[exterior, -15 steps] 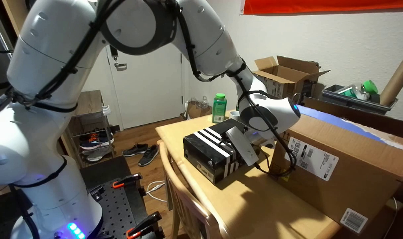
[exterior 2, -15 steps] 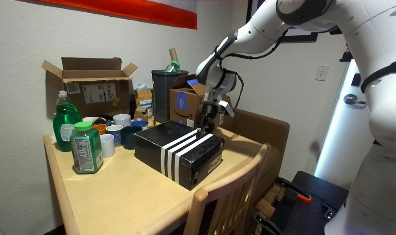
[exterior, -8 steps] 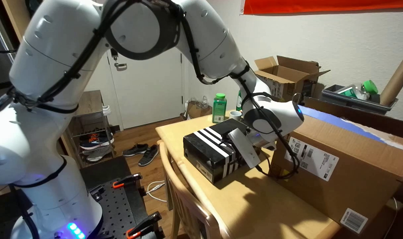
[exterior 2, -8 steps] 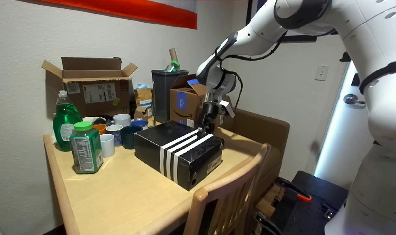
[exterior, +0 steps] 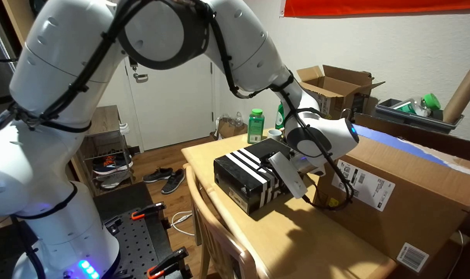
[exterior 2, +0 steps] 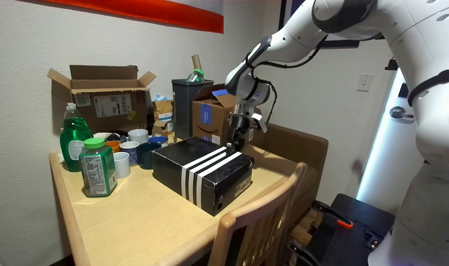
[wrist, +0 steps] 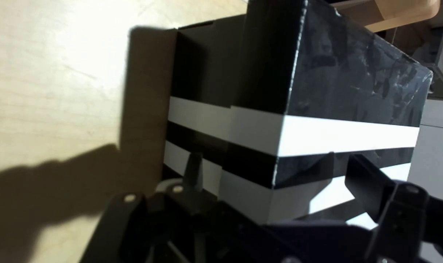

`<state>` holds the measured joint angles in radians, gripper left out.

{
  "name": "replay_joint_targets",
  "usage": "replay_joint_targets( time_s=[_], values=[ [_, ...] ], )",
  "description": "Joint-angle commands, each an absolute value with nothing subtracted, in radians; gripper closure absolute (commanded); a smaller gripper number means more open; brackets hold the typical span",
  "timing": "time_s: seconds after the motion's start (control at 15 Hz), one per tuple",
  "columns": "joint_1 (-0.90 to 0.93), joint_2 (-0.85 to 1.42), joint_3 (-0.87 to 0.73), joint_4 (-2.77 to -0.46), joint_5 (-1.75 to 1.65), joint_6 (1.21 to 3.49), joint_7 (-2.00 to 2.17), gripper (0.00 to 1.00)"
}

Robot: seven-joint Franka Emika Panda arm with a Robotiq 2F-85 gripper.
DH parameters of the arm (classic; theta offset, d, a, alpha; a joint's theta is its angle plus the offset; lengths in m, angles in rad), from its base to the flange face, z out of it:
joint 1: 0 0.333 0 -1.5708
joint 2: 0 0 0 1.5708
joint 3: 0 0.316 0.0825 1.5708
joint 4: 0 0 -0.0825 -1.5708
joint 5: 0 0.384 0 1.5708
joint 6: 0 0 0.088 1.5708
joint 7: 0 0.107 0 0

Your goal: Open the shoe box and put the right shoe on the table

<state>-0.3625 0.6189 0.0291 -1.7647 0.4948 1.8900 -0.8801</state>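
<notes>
The black shoe box (exterior: 237, 170) with white stripes stands on the light wooden table (exterior: 297, 240); the shoe box (exterior 2: 206, 173) and table (exterior 2: 128, 221) also show in the other-angle exterior view. Its lid is shut, so any shoe inside is hidden. My gripper (exterior 2: 232, 148) is at the box's striped long edge, partly behind the wrist camera in an exterior view (exterior: 269, 161). In the wrist view the gripper (wrist: 276, 159) is open with fingers wide apart. One finger is over the lid's top, the other beside the box's long side (wrist: 207, 73). Contact cannot be told.
A large brown carton (exterior: 405, 174) with a white label stands close beside the wrist. Several mugs (exterior 2: 122, 164), a green-capped jar (exterior 2: 98, 166) and a green soap bottle (exterior 2: 76, 142) stand on the table. A wooden chair (exterior 2: 261, 218) is at its edge. Dark shoes (exterior: 174, 181) lie on the floor.
My wrist and gripper have shifted slightly, toward the large carton. The gripper stays at the box's striped edge. The box has hardly moved and its lid stays shut.
</notes>
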Motion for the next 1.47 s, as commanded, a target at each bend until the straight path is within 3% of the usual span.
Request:
replay_joint_targets(
  time_s=[0.0,1.4],
  values=[
    [-0.363,0.594,0.031,-1.770,0.508,1.867,-0.897,0.00],
    [-0.331,0.542,0.032,-1.832,0.489,1.892,-0.918,0.00]
  ],
)
